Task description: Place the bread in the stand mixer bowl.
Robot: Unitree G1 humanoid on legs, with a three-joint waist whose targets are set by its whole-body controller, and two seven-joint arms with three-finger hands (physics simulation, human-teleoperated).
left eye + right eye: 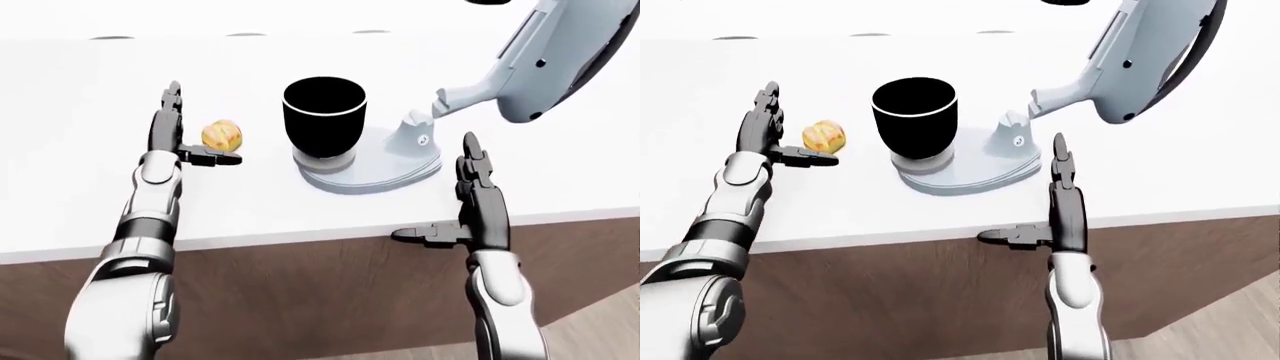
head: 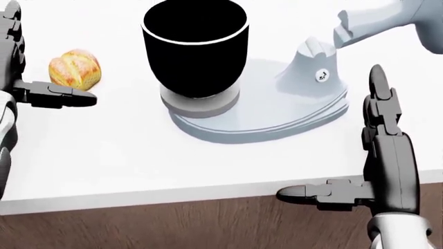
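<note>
White worktop [image 1: 250,217] carries everything; the left hand [image 1: 185,146], fingers spread and grasping nothing, flanks the bread [image 1: 222,136], seemingly lining up a grip, while the black bowl [image 1: 324,118] stands just beyond and the right hand [image 1: 470,202] waits released at the edge

Left hand [image 1: 175,142] and right hand [image 1: 475,206] spread flat.

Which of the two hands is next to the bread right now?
The left hand: its open fingers flank the golden-brown bread roll on the white counter. The right hand hangs open at the counter's edge, beside the grey stand mixer.
</note>
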